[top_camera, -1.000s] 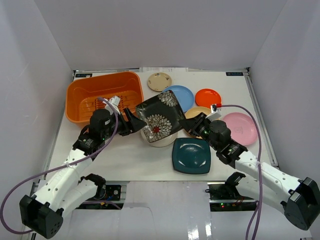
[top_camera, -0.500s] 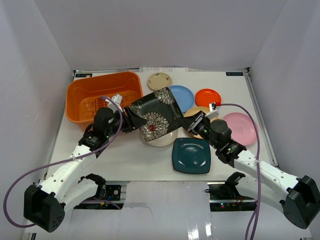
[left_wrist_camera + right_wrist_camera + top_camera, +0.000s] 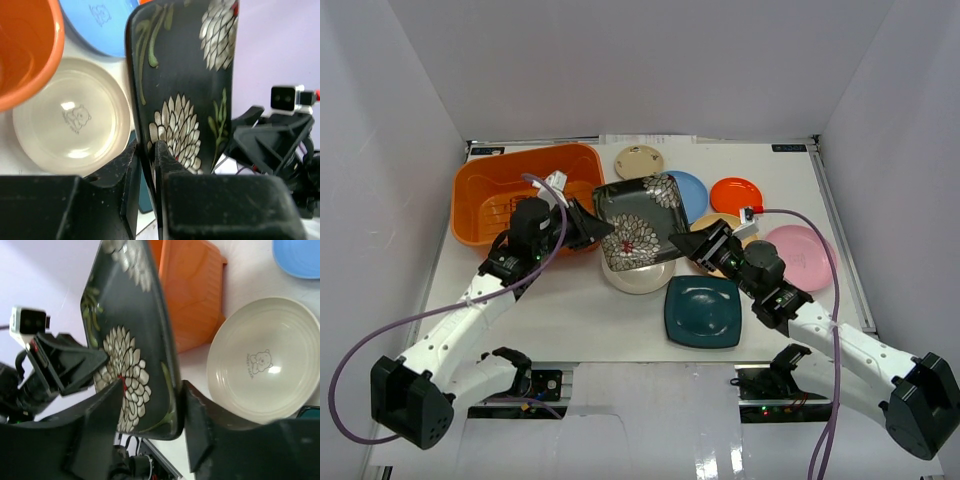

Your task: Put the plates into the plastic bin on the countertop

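Note:
The black floral square plate [image 3: 640, 218] hangs tilted in the air above the round cream plate [image 3: 638, 278]. My left gripper [image 3: 597, 228] is shut on its left edge. In the left wrist view the rim is pinched between the fingers of my left gripper [image 3: 148, 146]. My right gripper [image 3: 692, 241] is at the plate's right edge with its jaws open. In the right wrist view the plate [image 3: 132, 340] stands between the spread fingers of that gripper [image 3: 151, 388]. The orange plastic bin [image 3: 525, 153] sits at the back left of the white countertop [image 3: 550, 310], just behind my left gripper.
A dark teal square plate [image 3: 702, 310] lies in front of my right arm. Behind it are a peach-yellow plate [image 3: 716, 221], a light blue plate [image 3: 690, 190], an orange-red plate [image 3: 735, 195], a pink plate [image 3: 802, 256] and a small tan plate [image 3: 639, 162]. White walls enclose the counter.
My left gripper reached the floral plate and shut on its left edge. My right gripper's jaws opened. The plate shifted up a little.

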Controlling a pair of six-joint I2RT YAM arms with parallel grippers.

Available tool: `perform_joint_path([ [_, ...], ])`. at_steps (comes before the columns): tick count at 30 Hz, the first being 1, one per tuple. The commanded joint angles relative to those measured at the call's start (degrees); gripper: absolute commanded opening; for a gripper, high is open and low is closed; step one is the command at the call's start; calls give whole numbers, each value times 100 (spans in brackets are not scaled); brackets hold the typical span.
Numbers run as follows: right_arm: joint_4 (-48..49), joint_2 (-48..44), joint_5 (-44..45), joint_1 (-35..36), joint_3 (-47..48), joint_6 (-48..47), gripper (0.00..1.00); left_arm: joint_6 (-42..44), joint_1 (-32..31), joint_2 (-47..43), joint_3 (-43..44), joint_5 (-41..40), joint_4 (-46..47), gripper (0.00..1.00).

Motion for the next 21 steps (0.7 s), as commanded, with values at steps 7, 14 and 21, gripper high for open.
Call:
perform_joint_path([
  [7, 514, -415, -848, 1, 394, -698, 85, 388, 603, 661, 1880, 3, -69, 0],
  [14, -354, -889, -955, -52, 227, -1393, 92, -94, 3255, 1452, 2356, 2216, 28, 0],
  [21, -1215, -1206, -533, -69, 95, -2183, 92, -183, 4357, 2198, 2540, 2991, -200, 0],
])
